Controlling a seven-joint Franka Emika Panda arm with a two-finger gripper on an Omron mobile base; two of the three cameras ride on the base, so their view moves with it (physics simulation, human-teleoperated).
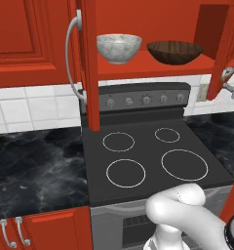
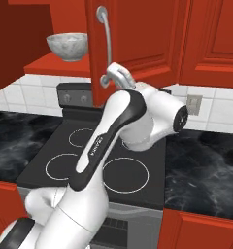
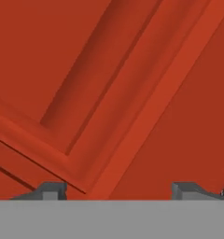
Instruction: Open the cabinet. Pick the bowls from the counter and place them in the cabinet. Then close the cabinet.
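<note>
The cabinet (image 1: 153,63) stands open, both doors swung out. On its red shelf sit the two bowls: a marbled grey-white bowl (image 1: 119,47) on the left and a dark wood-grain bowl (image 1: 175,52) on the right. The grey-white bowl (image 2: 67,45) also shows in the right base view. My gripper (image 2: 113,76) is up at the outer face of the right door (image 2: 138,39), by the lower end of its long silver handle (image 2: 107,44). In the hand view the gripper (image 3: 119,191) is open, its tips wide apart, with the red door panel (image 3: 109,93) close ahead and nothing between them.
The left door (image 1: 89,63) juts out edge-on over the black stovetop (image 1: 148,156), its handle (image 1: 70,49) on the left side. The black marble counter (image 1: 36,166) flanks the stove on both sides. Lower red doors (image 1: 46,232) sit under the counter. My arm (image 2: 104,141) arches over the stove.
</note>
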